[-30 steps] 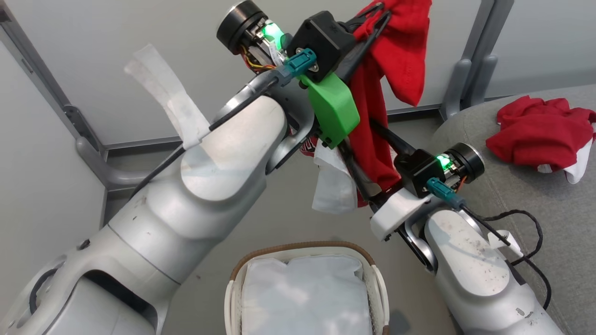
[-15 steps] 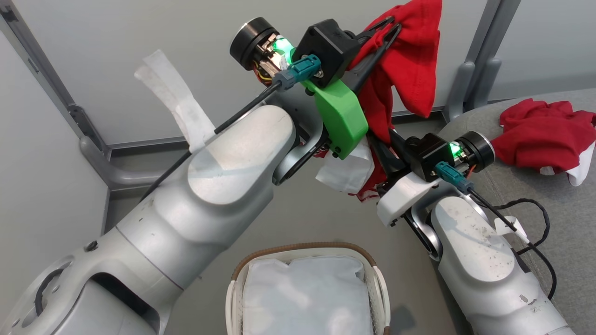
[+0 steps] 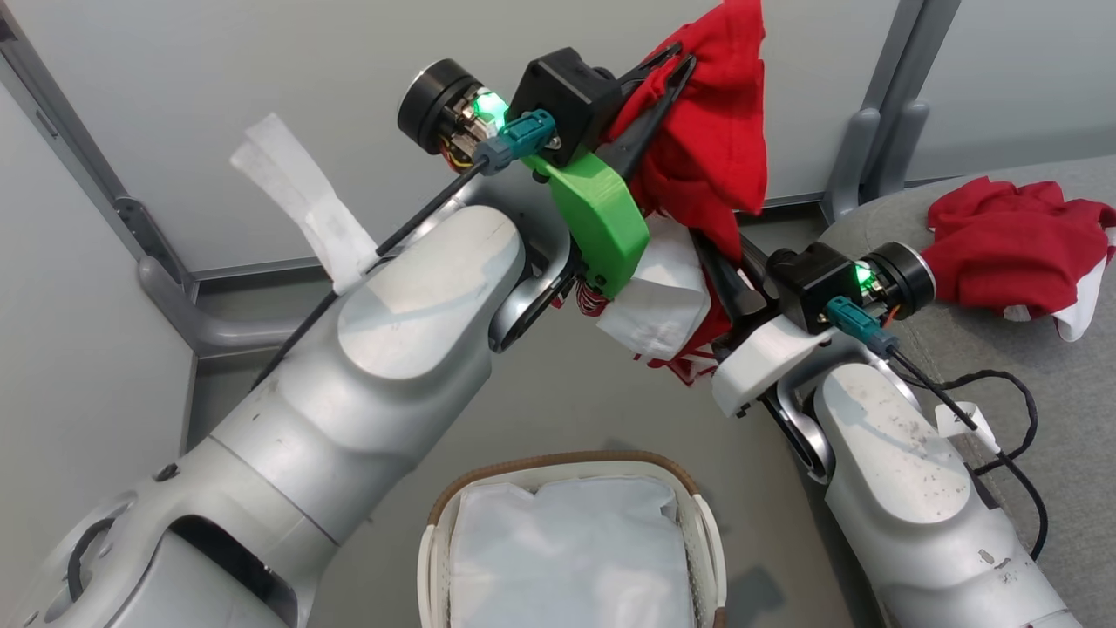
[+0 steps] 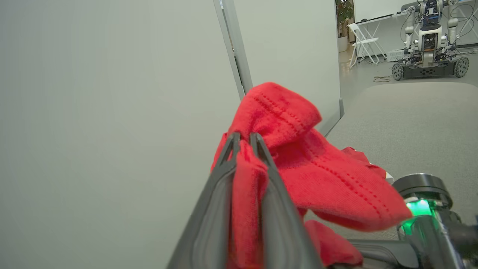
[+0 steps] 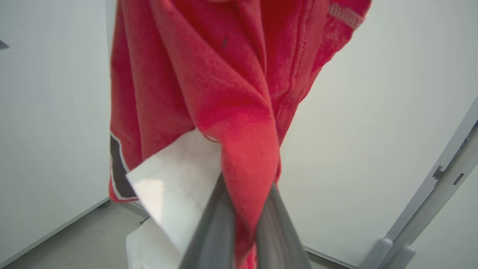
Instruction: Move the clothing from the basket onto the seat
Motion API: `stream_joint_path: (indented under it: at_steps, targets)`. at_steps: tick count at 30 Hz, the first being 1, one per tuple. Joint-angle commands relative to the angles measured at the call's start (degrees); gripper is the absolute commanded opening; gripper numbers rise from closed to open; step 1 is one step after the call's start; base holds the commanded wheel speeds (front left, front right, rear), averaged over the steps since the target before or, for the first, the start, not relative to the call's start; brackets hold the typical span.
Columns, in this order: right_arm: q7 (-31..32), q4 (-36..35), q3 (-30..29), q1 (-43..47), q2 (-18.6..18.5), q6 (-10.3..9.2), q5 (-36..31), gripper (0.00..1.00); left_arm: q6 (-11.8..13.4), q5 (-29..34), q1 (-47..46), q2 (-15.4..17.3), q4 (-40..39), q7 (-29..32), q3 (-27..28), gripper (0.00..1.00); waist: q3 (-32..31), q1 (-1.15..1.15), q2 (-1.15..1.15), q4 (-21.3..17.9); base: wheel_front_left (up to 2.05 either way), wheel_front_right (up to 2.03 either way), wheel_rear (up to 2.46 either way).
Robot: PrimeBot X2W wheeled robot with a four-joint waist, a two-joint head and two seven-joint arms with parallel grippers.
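Basket point(image 3: 558, 464) sits nearest with what looks like a white pad point(image 3: 567, 549) inside, above it right gripper point(image 5: 244, 194) and left gripper point(image 4: 244, 139) both clamp one red jersey point(image 3: 706, 148) hanging mid-air, second red jersey point(image 3: 1003, 253) lies heaped on seat point(image 3: 1046, 375) beyond.

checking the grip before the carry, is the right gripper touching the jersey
Touching. The right wrist view shows the jersey pinched between the two fingers of the right gripper.
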Motion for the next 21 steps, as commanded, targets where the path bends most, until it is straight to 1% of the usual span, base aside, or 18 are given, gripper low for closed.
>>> stream_joint_path:
  at_steps: [1,3,12,16,21]
  targets:
    - [-0.04,-0.26,-0.54,-0.60,-0.21,-0.07,-0.21,0.00,-0.27,-0.28,1.45,0.38,0.56,-0.46,0.02,0.42,0.12,0.00,0.00,-0.05,0.00,0.00,0.00]
    - [-0.04,-0.34,-1.40,-1.06,-0.19,-0.07,-0.65,0.00,-0.38,-0.97,2.55,0.71,0.92,-0.98,-0.02,1.00,0.35,0.00,0.00,-0.11,0.00,0.00,0.00]
    - [-0.04,-0.32,-5.62,-2.44,-0.18,-0.07,-3.68,0.00,-0.89,-2.92,10.50,1.32,0.62,-5.25,0.72,1.00,1.32,0.00,0.00,-0.56,0.00,0.00,0.00]
    - [-0.04,-0.52,-8.11,-2.92,-0.20,-0.07,-5.08,0.00,0.42,-1.21,14.96,2.18,-0.03,-6.22,1.80,1.00,1.81,0.00,0.00,-1.06,0.00,0.00,0.00]
    - [-0.04,-1.16,-11.26,-3.06,-0.19,-0.07,-7.03,0.00,0.49,1.14,21.69,2.75,-3.59,-6.16,5.86,1.00,2.35,0.00,0.00,-1.81,0.00,0.00,0.00]
